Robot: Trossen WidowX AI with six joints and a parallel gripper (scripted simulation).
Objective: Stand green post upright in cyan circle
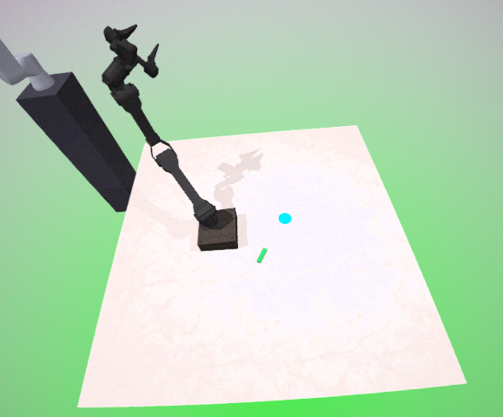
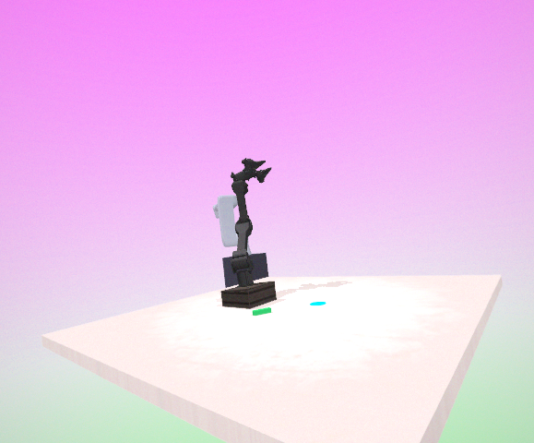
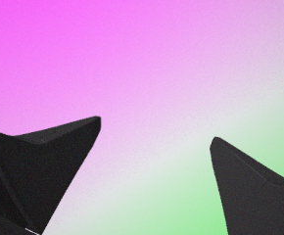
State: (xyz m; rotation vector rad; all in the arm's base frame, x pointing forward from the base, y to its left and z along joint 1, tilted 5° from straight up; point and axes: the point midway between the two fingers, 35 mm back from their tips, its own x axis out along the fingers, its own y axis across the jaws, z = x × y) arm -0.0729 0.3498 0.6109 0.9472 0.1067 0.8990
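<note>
green post [image 1: 261,254] lies outside cyan circle [image 1: 284,218]; gripper [image 1: 143,41] wide apart.

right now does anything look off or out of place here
Only the post: it lies flat on the table, outside the circle, near the base. The gripper is raised high, fingers open, empty.

I see the green post [image 1: 261,254] lying flat on the white table [image 1: 332,314], a short slim bar with its long axis running diagonally in the top view. The cyan circle [image 1: 284,218] is a small flat disc marked on the table near the post; the two do not touch.
</note>
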